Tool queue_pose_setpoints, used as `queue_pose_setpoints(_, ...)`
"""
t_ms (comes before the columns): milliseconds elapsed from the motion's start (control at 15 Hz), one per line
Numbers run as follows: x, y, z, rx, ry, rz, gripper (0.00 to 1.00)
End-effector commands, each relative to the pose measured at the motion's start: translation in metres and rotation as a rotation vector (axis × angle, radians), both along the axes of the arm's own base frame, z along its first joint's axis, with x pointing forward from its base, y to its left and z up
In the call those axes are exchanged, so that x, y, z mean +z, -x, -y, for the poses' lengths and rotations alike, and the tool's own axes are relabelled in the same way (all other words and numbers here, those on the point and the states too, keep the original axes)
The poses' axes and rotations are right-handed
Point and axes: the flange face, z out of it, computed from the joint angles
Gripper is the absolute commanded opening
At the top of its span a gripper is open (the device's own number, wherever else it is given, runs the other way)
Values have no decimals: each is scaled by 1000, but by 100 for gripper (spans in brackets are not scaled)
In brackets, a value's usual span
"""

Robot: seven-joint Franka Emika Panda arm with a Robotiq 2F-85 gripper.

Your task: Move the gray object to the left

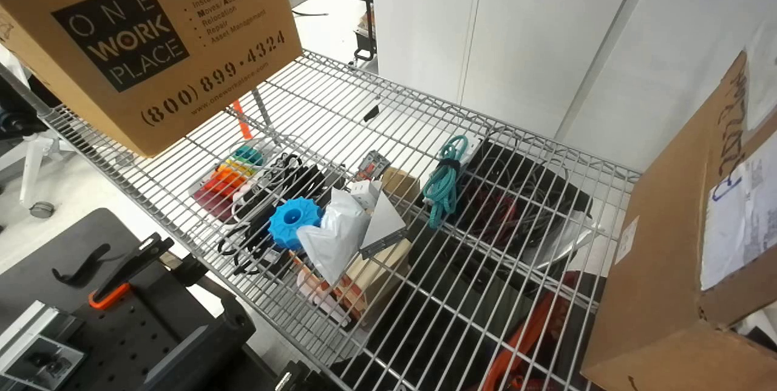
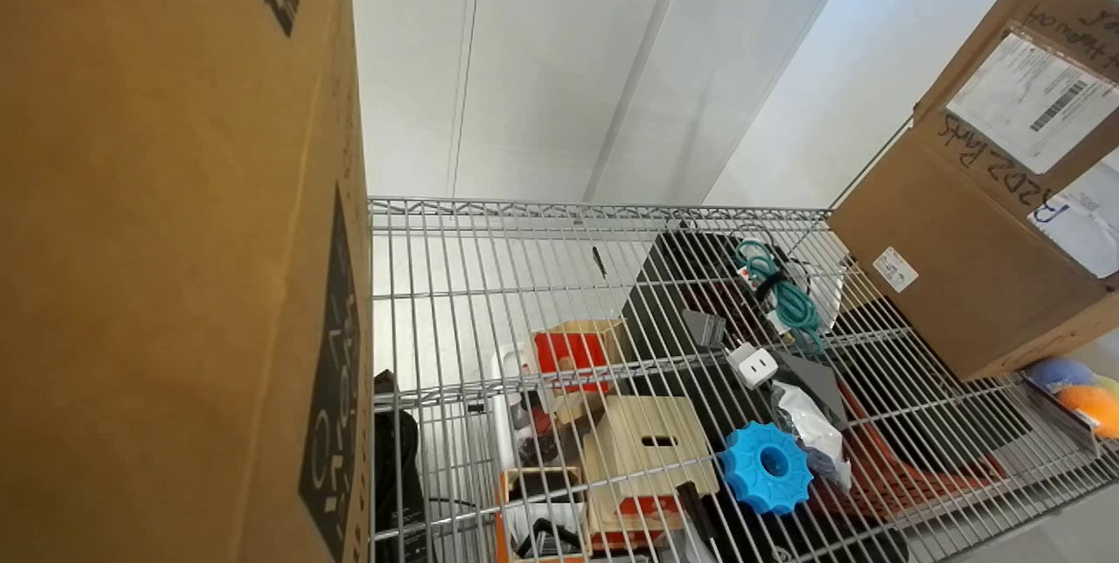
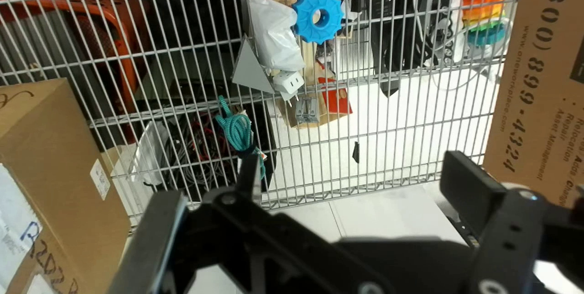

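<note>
Two things on the wire shelf look gray. A small gray ridged piece [image 3: 306, 110] lies near the white plug adapter in the wrist view; it also shows in both exterior views [image 1: 374, 163] [image 2: 705, 329]. A flat gray triangle [image 3: 250, 71] lies beside the white bag; it also shows in both exterior views [image 1: 382, 221] [image 2: 817, 386]. I cannot tell which is the task's gray object. My gripper [image 3: 351, 164] is open, with its fingers wide apart and nothing between them. It is apart from both gray pieces. I cannot make it out in the exterior views.
The wire shelf [image 3: 315, 186] also holds a white bag [image 3: 273, 34], a blue wheel [image 3: 318, 15], a white plug adapter [image 3: 289, 83] and a teal cord [image 3: 238, 132]. Large cardboard boxes stand at both ends [image 1: 182, 45] [image 1: 668, 269]. More clutter shows below through the wires.
</note>
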Motion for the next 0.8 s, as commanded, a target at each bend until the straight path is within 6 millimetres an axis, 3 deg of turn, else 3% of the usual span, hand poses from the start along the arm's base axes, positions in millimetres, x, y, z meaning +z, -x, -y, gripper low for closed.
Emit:
queue_pose_setpoints(0,-16,-18,4,37,-49,-75,100)
queue_pose_setpoints(267,-54,-41,12,72,-93,-184,100)
queue_pose_setpoints(467,-87,-57,31,65,-89,-273,100)
queue_pose_setpoints(733,-116,-75,55,26,-69,-383,100)
